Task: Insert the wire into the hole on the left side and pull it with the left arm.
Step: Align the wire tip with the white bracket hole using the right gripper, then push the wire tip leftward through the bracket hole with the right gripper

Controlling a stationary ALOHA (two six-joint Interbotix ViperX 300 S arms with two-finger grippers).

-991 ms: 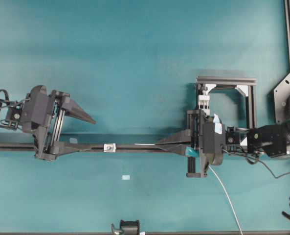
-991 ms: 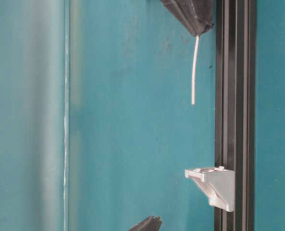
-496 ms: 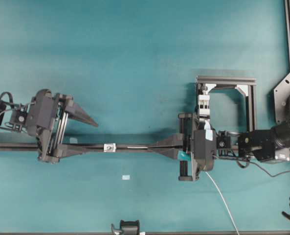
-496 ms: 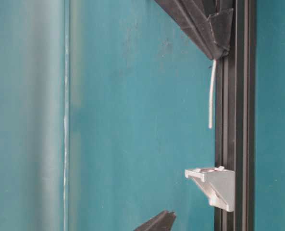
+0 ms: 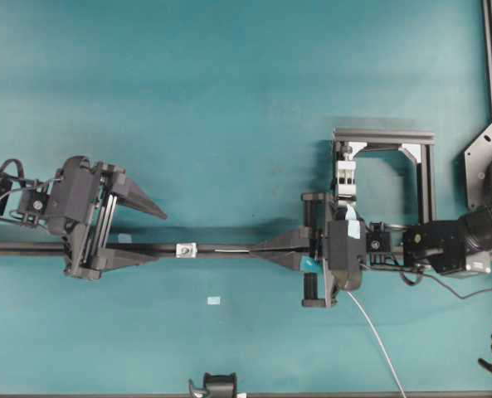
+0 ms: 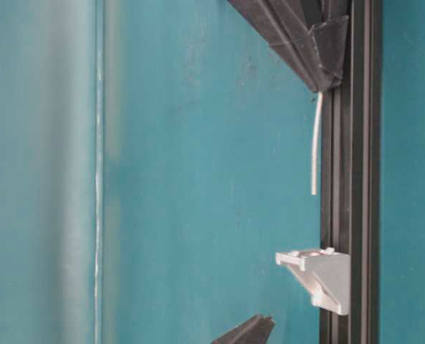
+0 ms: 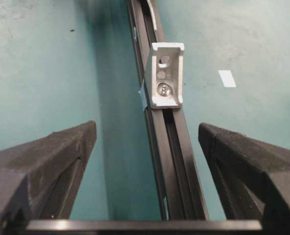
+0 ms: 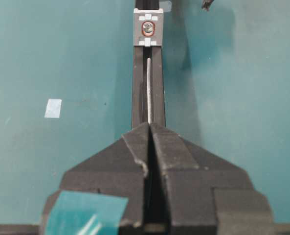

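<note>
Overhead exterior view: a black rail [image 5: 229, 249] is laid across the teal tabletop [image 5: 229, 99], and both claws are set along it. The right claw [image 5: 258, 248] is pressed together on the wire [image 8: 149, 90], whose stiff pale tip is seen projecting straight out ahead of its fingertips, over the rail. Just beyond that tip the small white-silver block [image 5: 185, 249] is mounted on the rail, and the hole [image 8: 147, 28] in it is faced by the wire; a short gap is left between tip and block. The rest of the wire is trailed behind the right claw towards the tabletop's edge. The left claw [image 5: 158, 231] is held wide apart on the far side of the block, one finger [image 7: 47, 161] to each side of the rail, with nothing gripped. A small pale tape rectangle [image 5: 213, 300] is seen on the tabletop beside the rail.
</note>
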